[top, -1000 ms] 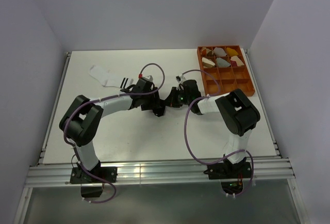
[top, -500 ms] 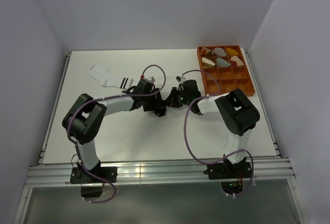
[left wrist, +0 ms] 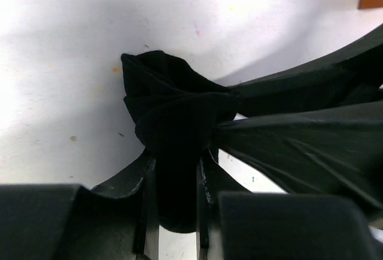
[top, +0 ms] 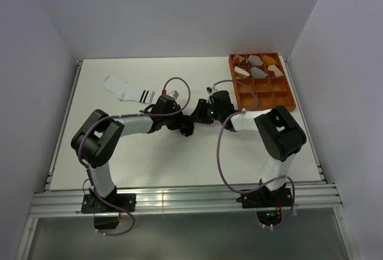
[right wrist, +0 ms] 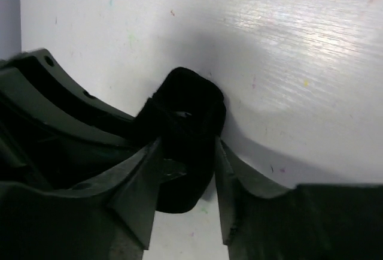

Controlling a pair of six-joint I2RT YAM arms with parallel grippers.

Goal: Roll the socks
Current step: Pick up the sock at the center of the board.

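Note:
The black sock [top: 192,120] is bunched into a small dark bundle at the table's middle, held by the left gripper only. In the left wrist view the bundle [left wrist: 173,122] sits between my left gripper's [left wrist: 175,167] fingers, which are shut on it. In the right wrist view the same sock [right wrist: 188,128] is between my right gripper's opening fingers. From above, the left gripper [top: 184,126] and right gripper [top: 199,115] meet tip to tip over it. The white sock [top: 127,90] with black cuff stripes lies flat at the far left.
An orange compartment tray [top: 277,101] stands at the far right with several rolled bundles in its back cells. Purple cables loop over both arms. The table's near edge rail runs below the arm bases.
My left wrist has shifted slightly right and lower, closer to the right gripper. The black sock stays pinched by the left gripper only. The white sock has not moved.

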